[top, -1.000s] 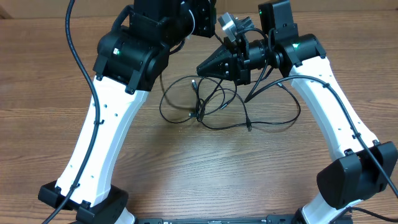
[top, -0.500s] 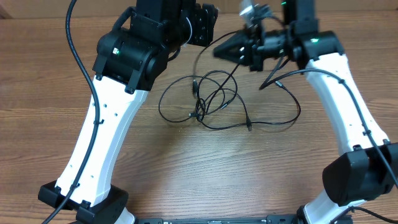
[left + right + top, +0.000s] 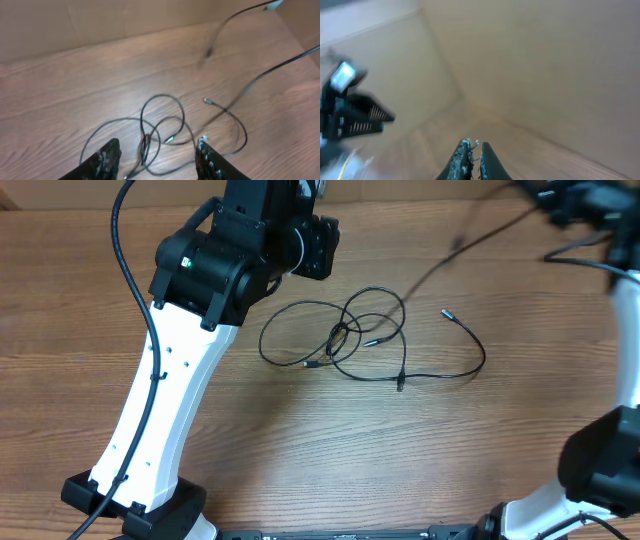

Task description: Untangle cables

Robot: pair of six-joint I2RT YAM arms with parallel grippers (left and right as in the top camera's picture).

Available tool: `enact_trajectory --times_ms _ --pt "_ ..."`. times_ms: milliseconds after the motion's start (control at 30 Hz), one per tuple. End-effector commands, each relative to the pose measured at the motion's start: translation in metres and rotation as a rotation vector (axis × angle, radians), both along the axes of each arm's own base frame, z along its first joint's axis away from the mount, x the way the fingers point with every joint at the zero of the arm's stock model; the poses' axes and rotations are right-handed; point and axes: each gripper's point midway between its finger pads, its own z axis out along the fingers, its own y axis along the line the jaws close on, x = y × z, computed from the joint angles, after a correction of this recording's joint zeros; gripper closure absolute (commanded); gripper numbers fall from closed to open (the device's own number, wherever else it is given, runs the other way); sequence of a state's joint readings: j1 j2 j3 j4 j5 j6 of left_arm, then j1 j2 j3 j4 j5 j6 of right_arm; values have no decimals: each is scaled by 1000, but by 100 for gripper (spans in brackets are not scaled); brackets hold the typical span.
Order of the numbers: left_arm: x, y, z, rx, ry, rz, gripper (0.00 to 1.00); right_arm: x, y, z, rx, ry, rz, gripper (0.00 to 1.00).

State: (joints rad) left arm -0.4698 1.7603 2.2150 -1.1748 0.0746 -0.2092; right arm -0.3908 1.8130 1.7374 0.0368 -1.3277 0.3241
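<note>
Overhead, one cable (image 3: 490, 222) now hangs clear of the other cables (image 3: 365, 345), trailing from the clenched right gripper (image 3: 474, 150); left gripper (image 3: 157, 145) now stands released, empty; separation looks under way.

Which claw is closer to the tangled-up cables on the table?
Left. The left claw hangs open over the tangle of cables; the right claw is far off to the right, shut on one separate cable.
</note>
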Motion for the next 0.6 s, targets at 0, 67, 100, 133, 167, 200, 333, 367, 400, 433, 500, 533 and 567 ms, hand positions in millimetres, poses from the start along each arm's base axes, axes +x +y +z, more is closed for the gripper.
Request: enact_trajectory --times_ms 0,67,100,133,167,200,333,367,400,433,500,533,567 --pt "-6 5 9 13 -21 -19 53 -13 -62 16 127 127 -121 96" --pt "-8 5 7 22 -14 -24 53 -24 -100 20 137 120 -195 96" --pt "-8 6 7 23 -12 -24 53 -29 -117 21 147 124 -231 96" --pt "-8 5 7 23 -11 -24 53 -34 -134 21 151 124 -267 96" --pt "-9 5 7 19 -9 -28 53 -41 -152 20 153 122 -306 96" --pt "-10 3 7 12 -6 -38 53 -47 -166 20 156 120 -339 96" --pt "-18 -8 7 -33 19 -95 53 -72 -225 21 169 104 -500 96" --pt "-20 -10 7 -40 27 -107 53 -78 -242 21 179 102 -555 96" --pt "-22 -11 6 -45 38 -117 53 -85 -260 20 196 106 -616 96" --pt "-24 -11 4 -44 48 -121 53 -93 -278 18 218 116 -680 96" --pt "-27 -10 1 -36 69 -121 53 -113 -314 12 280 152 -802 96" --pt "-29 -9 -1 -32 77 -120 53 -122 -327 9 302 166 -848 64" --pt "-30 -8 -2 -30 83 -120 53 -131 -339 6 316 173 -891 0"
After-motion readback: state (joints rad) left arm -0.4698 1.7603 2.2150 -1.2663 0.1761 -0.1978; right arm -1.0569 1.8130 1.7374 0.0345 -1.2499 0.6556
